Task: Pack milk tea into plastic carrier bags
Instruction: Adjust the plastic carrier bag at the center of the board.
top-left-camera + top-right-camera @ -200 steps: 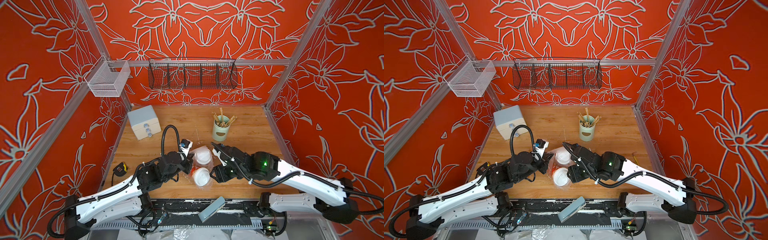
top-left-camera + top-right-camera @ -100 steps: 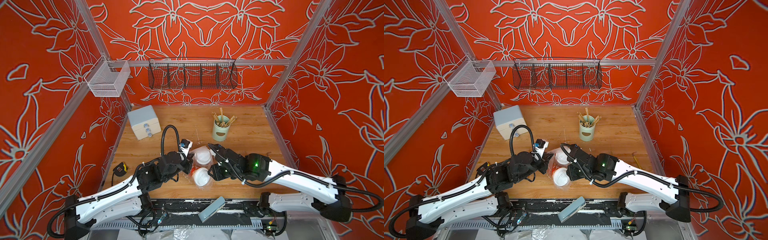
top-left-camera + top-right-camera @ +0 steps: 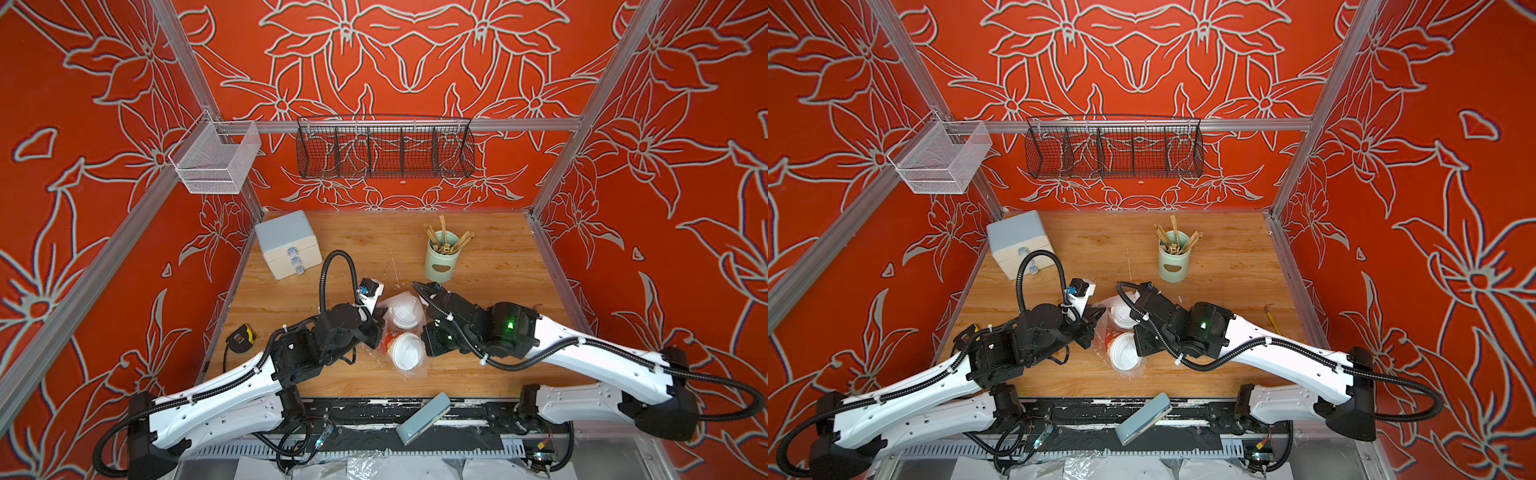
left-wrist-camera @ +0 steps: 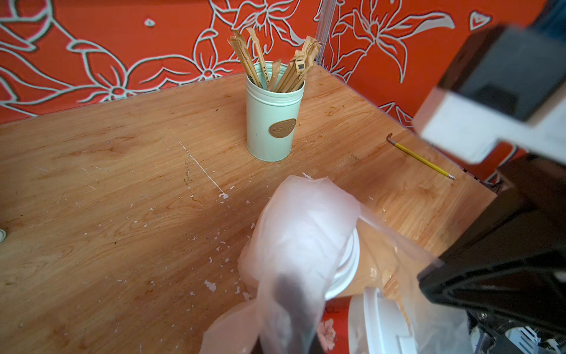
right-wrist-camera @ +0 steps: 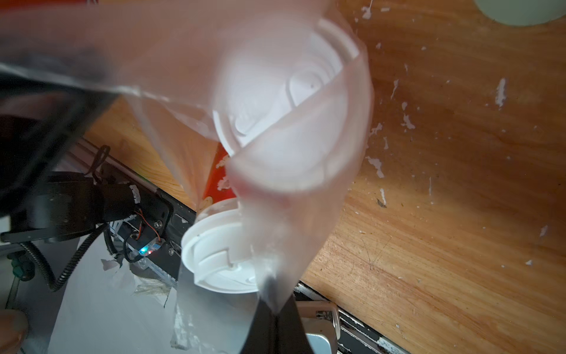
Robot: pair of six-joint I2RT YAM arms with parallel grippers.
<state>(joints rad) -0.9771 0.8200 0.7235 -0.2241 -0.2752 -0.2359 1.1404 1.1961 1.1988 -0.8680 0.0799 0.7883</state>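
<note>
Cups look bagged near the table's (image 3: 478, 249) front edge. Left gripper (image 3: 375, 329) and right gripper (image 5: 272, 295), jaws closed, pinch the plastic bag (image 4: 306, 220) over both milk tea cups (image 3: 405, 352) — next, lift evenly.

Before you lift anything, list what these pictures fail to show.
Left gripper fingertips: left wrist view, a dark blur behind the plastic bag.
Right gripper jaws: both top views, covered by its own wrist.
Far cup and near cup bases: every view, hidden under lids and that bag.
Drawer box front: a top view, partly behind a cable.
</note>
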